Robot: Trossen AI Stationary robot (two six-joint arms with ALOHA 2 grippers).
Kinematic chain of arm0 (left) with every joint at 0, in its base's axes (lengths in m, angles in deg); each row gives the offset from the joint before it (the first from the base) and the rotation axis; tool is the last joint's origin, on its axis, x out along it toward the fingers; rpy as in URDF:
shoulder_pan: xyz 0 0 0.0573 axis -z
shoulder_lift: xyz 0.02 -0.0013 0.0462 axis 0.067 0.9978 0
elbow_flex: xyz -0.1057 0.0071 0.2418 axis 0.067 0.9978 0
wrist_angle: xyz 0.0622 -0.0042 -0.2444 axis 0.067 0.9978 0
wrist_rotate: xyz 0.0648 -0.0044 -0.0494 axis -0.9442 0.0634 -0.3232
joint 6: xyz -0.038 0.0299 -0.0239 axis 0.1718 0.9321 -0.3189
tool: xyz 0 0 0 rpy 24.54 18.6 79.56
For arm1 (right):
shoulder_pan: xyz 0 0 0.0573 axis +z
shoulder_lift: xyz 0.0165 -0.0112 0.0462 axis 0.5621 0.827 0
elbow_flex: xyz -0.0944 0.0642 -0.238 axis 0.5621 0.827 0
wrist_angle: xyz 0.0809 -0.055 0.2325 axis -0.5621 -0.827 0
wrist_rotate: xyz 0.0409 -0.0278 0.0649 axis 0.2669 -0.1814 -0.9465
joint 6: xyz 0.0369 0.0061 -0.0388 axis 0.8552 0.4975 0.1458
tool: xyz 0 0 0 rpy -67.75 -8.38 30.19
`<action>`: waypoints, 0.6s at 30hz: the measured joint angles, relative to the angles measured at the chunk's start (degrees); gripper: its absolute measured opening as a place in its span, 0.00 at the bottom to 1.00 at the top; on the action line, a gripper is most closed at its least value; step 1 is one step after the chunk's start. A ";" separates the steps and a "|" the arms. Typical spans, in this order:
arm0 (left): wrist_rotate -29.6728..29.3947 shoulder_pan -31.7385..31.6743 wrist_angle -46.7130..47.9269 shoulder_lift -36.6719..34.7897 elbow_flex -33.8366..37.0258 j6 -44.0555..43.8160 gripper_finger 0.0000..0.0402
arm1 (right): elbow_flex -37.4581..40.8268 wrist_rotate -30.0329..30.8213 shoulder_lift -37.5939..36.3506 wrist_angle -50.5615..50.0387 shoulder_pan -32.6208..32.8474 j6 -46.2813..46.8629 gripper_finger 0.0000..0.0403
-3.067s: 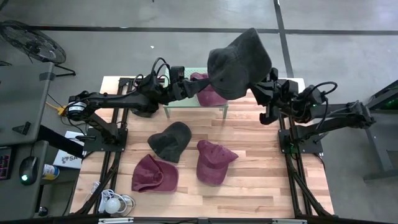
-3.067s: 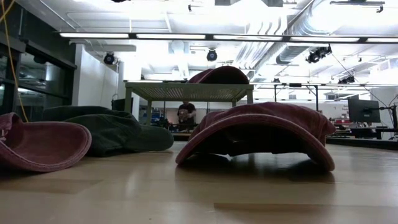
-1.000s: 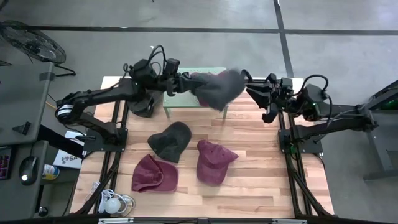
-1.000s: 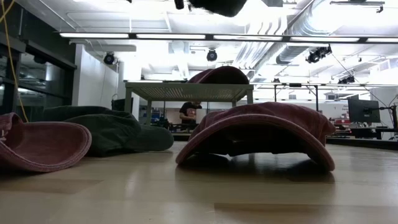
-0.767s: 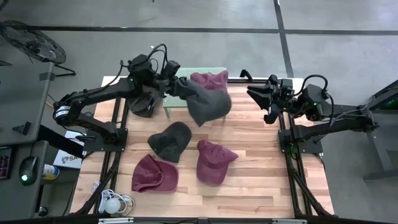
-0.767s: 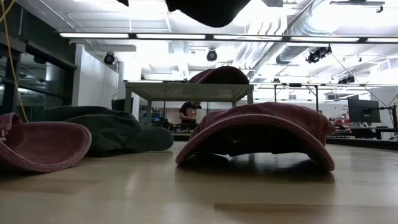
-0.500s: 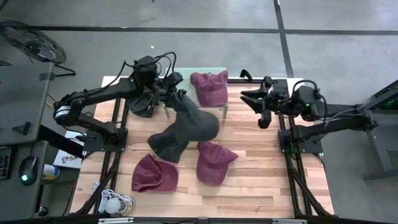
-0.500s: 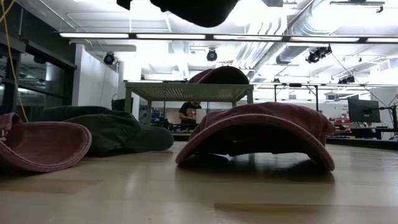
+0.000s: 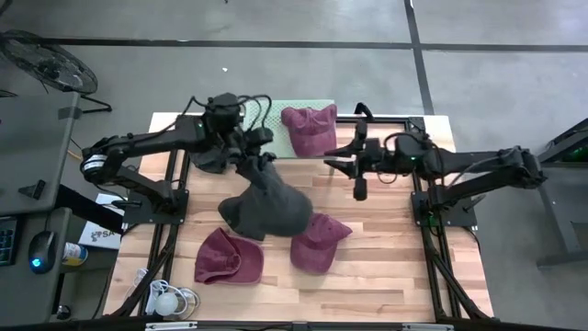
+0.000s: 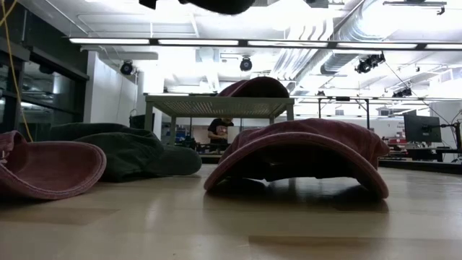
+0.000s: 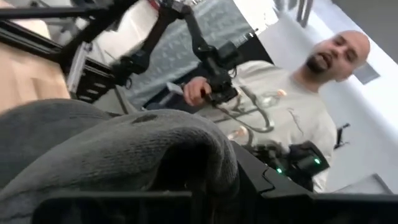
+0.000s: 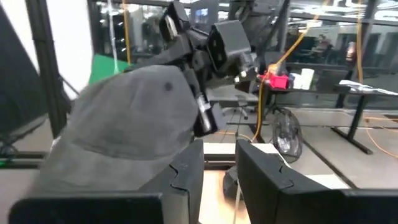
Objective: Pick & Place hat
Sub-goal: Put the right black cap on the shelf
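A dark grey hat (image 9: 278,204) hangs from my left gripper (image 9: 256,165) over the middle of the table; its lower part shows at the top of the low view (image 10: 216,4). My left gripper is shut on it. My right gripper (image 9: 333,158) hovers to the hat's right, pointing at it, open with nothing between its fingers (image 12: 219,180). A second dark hat (image 9: 235,213) lies on the table, partly hidden behind the hanging one. Two maroon hats (image 9: 228,256) (image 9: 319,241) lie nearer the front. Another maroon hat (image 9: 309,129) rests on the green stand (image 9: 266,112). My left gripper holds the grey hat by its upper edge (image 9: 261,176), coming at it from the table's far left and pointing level. The cloth (image 11: 149,140) drapes over the fingers and hides them. The hat hangs slack below the gripper, clear of the table.
The green mesh stand on legs (image 10: 216,105) is at the far middle of the table. Black arm frames run along both sides (image 9: 175,202) (image 9: 432,211). A person (image 11: 298,118) stands beyond the table. Bare wood (image 9: 386,267) lies at the near right.
My left gripper has carried the grey hat away from the stand toward the table's near edge; the hat has swung down and now hangs over the dark hat. My right gripper has moved toward the table's left, after the hat.
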 joint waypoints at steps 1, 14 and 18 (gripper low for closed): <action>-0.71 0.85 0.07 0.56 0.00 0.12 0.08 | -1.29 -0.87 1.13 -0.73 0.00 -0.53 0.22; -19.41 3.45 8.46 3.74 0.06 9.22 0.08 | -16.42 -10.66 9.70 -20.02 1.89 4.48 0.54; -22.01 3.47 9.32 3.79 -1.02 10.99 0.08 | -16.64 -7.12 9.70 -22.88 3.43 5.29 0.58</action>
